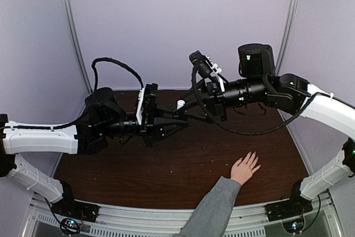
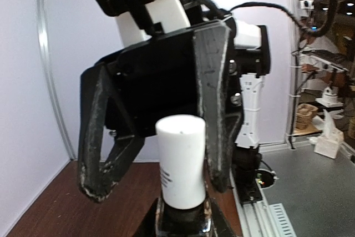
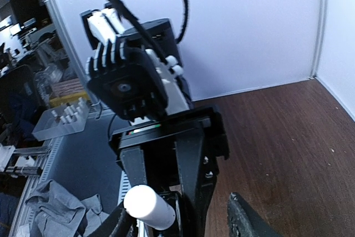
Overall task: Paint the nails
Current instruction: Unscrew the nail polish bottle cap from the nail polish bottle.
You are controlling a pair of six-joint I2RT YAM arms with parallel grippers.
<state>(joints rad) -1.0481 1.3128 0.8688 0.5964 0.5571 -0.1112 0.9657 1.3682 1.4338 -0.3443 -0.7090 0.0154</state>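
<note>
White-capped dark glass bottle, clamped in the left fingers.
Right fingers gape wide around its cap, gripping nothing.

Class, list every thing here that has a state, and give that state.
left gripper: shut on the polish bottle.
right gripper: open, fingers either side of the white cap.
white cap: on the bottle.
hand: palm down, fingers spread.
nails: too small to tell if painted.

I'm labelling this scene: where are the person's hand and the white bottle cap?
hand (image 1: 244, 169), top external view, back of the hand.
white bottle cap (image 2: 180, 156), left wrist view, its front side.
</note>
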